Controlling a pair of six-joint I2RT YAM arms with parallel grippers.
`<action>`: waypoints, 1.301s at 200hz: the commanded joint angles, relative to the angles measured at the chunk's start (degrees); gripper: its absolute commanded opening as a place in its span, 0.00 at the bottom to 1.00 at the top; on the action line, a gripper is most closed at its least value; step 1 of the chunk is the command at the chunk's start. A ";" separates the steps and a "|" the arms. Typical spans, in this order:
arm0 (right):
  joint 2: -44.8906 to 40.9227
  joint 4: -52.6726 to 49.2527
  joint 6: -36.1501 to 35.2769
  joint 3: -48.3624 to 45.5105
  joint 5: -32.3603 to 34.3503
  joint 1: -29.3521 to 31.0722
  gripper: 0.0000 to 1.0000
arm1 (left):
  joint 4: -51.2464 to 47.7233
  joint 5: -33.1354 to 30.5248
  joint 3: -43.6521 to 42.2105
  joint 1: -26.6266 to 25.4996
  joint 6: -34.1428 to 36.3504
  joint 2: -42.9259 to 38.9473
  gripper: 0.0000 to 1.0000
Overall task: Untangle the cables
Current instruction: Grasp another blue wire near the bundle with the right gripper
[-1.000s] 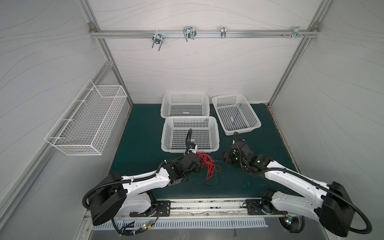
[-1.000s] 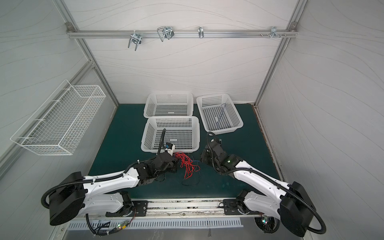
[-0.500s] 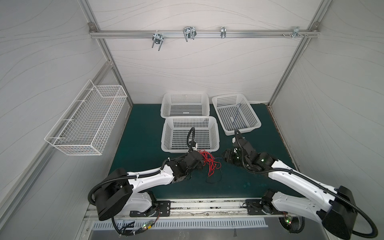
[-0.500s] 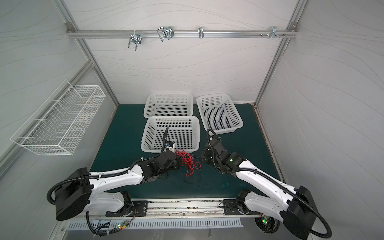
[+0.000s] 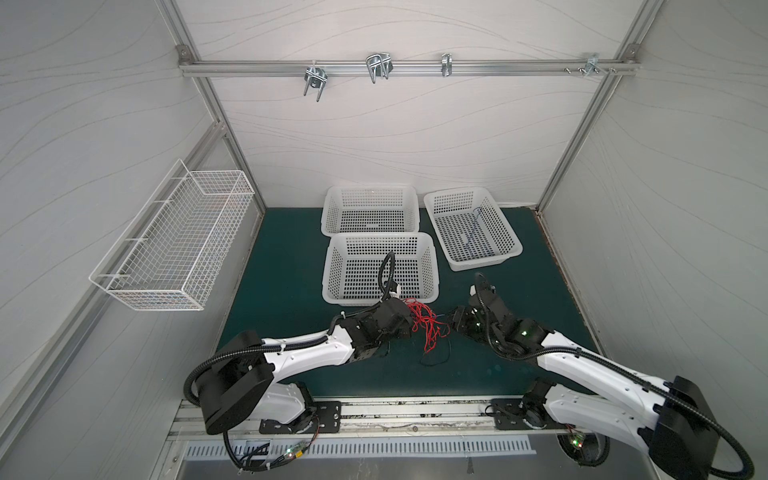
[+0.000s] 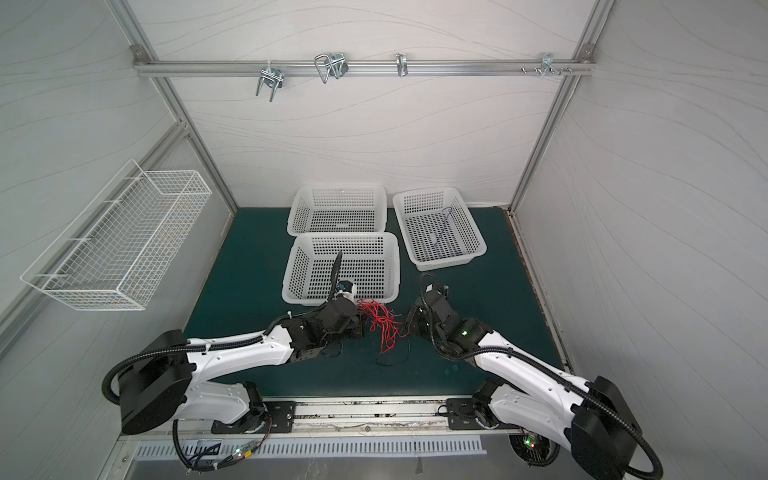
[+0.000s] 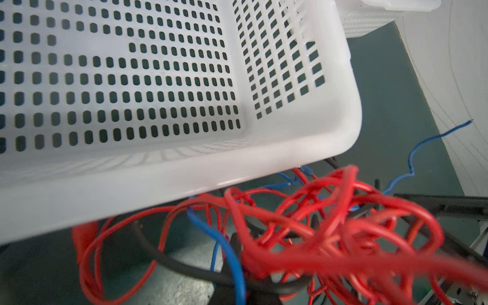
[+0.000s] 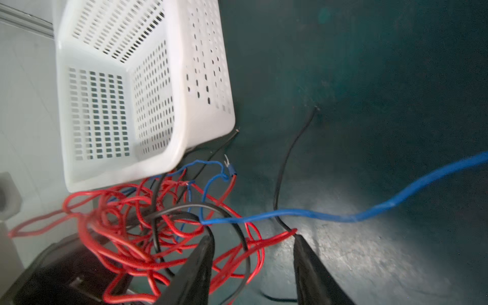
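Jaws of the left gripper (image 5: 410, 321) closed on the tangle of thin red, blue and black cables (image 5: 426, 325). Jaws of the right gripper (image 8: 253, 239) stand apart at the tangle's edge, holding nothing. The tangle sits over the green tabletop (image 5: 282, 266), just in front of the white perforated plastic basket (image 5: 380, 298).

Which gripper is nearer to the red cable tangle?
Left. The left gripper is shut on the red cable tangle; the right gripper is open on its right, a few loose loops between its fingers.
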 commanded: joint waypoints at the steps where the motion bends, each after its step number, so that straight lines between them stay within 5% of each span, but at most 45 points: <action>1: 0.10 4.51 1.24 0.26 1.77 -0.89 0.50 | 2.48 0.97 2.47 0.10 -1.28 -0.48 0.00; 76: 1.85 6.68 1.27 0.65 1.13 -3.65 0.45 | 3.64 0.98 2.29 0.10 -1.92 -1.01 0.00; 140: -1.81 -0.92 2.45 0.84 -0.15 -1.80 0.44 | 3.57 -0.99 2.34 0.10 -2.46 -0.84 0.00; 260: -6.28 6.63 4.36 -6.00 -1.61 -8.48 0.59 | 7.77 2.50 -0.75 0.10 -1.61 -2.98 0.00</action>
